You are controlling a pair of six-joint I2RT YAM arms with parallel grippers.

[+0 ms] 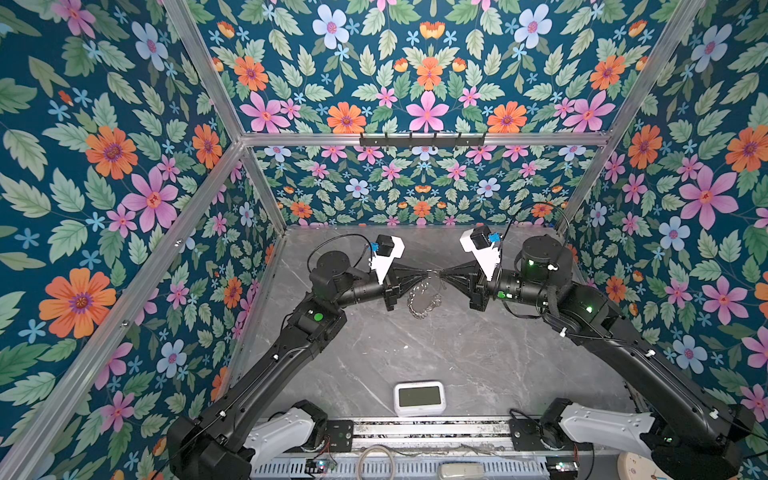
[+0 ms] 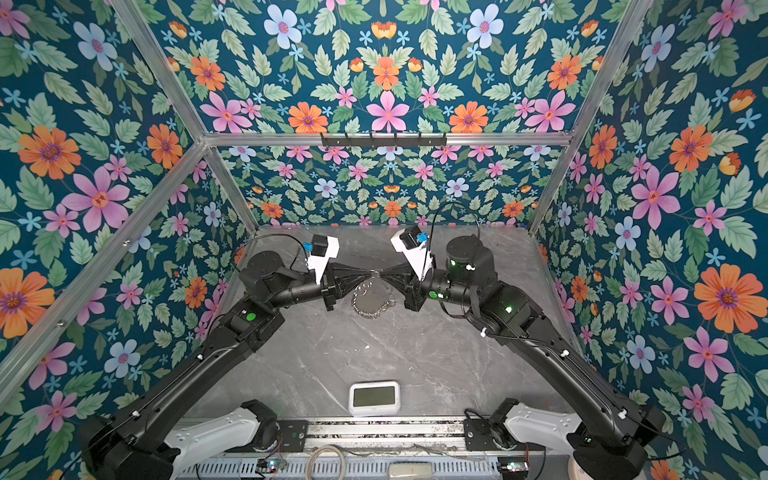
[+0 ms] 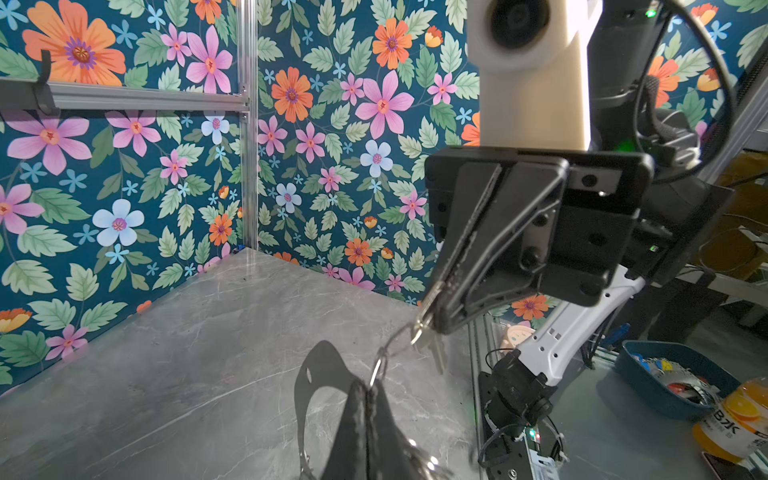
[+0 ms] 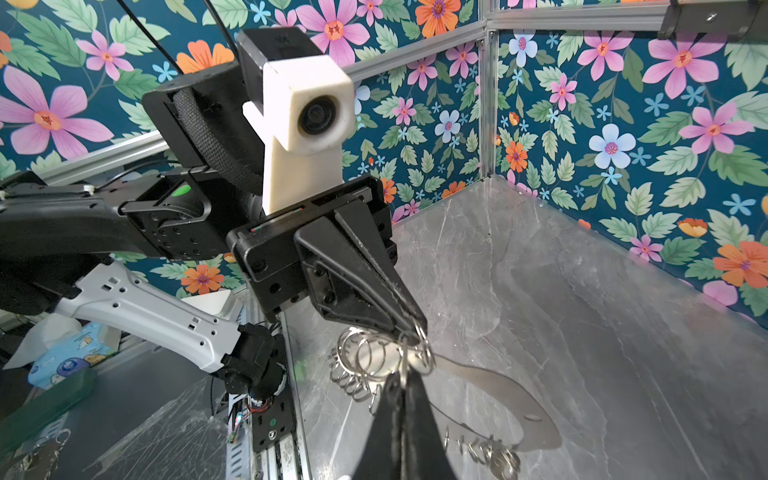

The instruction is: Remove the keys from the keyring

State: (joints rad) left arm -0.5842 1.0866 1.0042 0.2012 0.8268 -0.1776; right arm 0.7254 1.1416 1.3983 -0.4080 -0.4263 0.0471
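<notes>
**Left gripper** [image 3: 368,395]: jaws together on a split ring [image 3: 377,368] at the edge of the keyring [image 3: 309,386].

**Right gripper** [image 3: 433,320]: meets it tip to tip, jaws clamped on a metal ring [image 3: 436,353].

**Position:** the keyring hangs between the two, above the tabletop [image 1: 374,353] and well beyond the white clock [image 1: 419,398], on its far side.

**Technique (judged):** hold the left grip steady. Slide each key round the ring's coil toward the split. A straight pull would probably only stretch the ring.
</notes>
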